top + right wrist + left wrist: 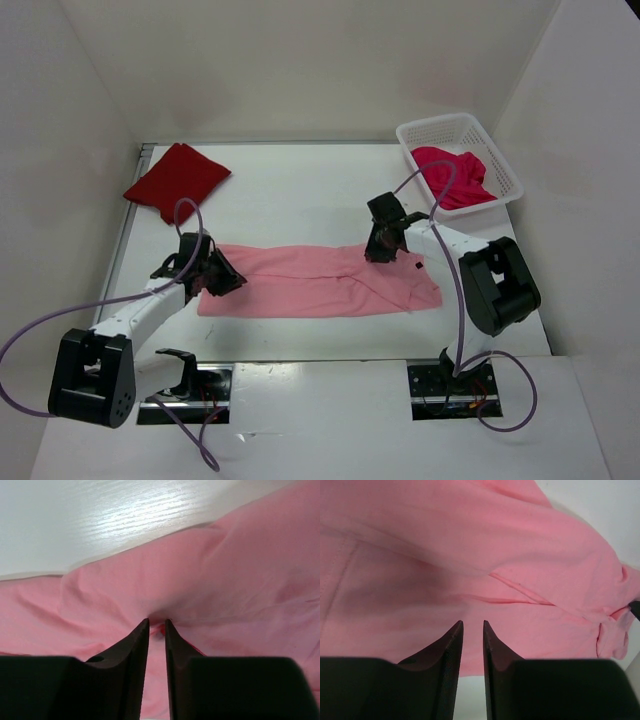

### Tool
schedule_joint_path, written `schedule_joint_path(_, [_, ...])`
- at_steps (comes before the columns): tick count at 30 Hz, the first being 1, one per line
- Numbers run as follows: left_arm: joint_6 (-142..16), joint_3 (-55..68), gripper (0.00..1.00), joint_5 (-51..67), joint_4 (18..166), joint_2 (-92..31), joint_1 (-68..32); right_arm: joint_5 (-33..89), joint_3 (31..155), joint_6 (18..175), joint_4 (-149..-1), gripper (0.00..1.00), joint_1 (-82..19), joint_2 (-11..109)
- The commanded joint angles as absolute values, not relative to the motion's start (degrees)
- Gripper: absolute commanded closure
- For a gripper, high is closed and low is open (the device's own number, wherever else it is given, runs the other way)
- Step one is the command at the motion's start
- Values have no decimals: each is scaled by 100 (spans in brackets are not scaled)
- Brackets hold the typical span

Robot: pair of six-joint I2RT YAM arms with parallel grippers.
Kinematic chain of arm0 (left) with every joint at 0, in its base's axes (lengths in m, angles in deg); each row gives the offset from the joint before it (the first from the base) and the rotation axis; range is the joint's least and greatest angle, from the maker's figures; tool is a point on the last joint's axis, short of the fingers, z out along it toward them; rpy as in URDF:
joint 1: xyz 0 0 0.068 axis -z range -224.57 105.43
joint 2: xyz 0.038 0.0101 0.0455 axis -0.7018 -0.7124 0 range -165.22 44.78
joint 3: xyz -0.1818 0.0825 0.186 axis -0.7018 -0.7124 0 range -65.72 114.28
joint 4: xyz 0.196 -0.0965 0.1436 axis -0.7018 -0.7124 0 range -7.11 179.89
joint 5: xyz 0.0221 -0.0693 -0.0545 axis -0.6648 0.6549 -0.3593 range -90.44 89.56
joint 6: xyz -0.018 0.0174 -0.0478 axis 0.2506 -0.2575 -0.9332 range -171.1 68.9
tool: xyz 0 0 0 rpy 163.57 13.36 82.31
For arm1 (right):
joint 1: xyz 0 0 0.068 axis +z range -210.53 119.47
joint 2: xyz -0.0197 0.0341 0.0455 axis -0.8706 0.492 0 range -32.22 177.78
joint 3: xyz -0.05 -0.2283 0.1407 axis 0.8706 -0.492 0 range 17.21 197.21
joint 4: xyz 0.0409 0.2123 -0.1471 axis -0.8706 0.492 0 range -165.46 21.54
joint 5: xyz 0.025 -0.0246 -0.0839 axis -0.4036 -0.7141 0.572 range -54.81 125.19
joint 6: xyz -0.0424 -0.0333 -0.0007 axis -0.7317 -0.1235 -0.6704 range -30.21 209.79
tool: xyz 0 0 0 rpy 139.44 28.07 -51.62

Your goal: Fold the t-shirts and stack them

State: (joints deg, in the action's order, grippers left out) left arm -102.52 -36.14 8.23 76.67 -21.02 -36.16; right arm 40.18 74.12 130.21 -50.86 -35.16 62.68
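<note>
The red shirt (177, 182) lies folded into a compact square near the far left corner of the surface (300, 200), well apart from everything else.

The left tool (225, 280) (471, 624) sits low at the left end of the pink shirt (320, 280) (470, 555). In the left wrist view its fingers (451, 650) stand a narrow slit apart, with pink cloth beyond the tips and bare white lower in the gap. That view is too close to show whether a layer is caught between them, so I cannot tell if this tool holds the cloth or only hovers at its edge.

The pink shirt is spread as a long flat band across the middle of the surface, running left to right, about parallel to the near edge. Its right end is wider and more rumpled, with a seam showing.

The right tool (380, 252) (157, 621) is at the far edge of the band, towards its right end. Its fingers (139, 645) are almost together, and the pink shirt (225, 580) puckers into the tips with creases fanning outward, so this tool is pinching the cloth.

The white basket (503, 162) stands at the far right corner, and the magenta shirt (455, 178) lies crumpled inside it.
</note>
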Motion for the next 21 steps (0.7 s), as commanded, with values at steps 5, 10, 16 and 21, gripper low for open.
schedule_joint_path(5, [-10225,-3821,70,545,7951,-2166,-3832,3941,7337,12978,-5042,81,-3451,6112])
schedule_joint_path(10, [-10225,-3821,70,598,8004,-2166,-3833,3826,7224,12978,-4980,64,-3232,6112])
schedule_joint_path(16, [-10225,-3769,70,598,8004,-2166,-3833,3765,7223,13092,-4857,94,-3021,5981])
schedule_joint_path(21, [-10173,-3707,70,545,8004,-2166,-3833,3510,7092,13214,-4716,97,-2793,5630])
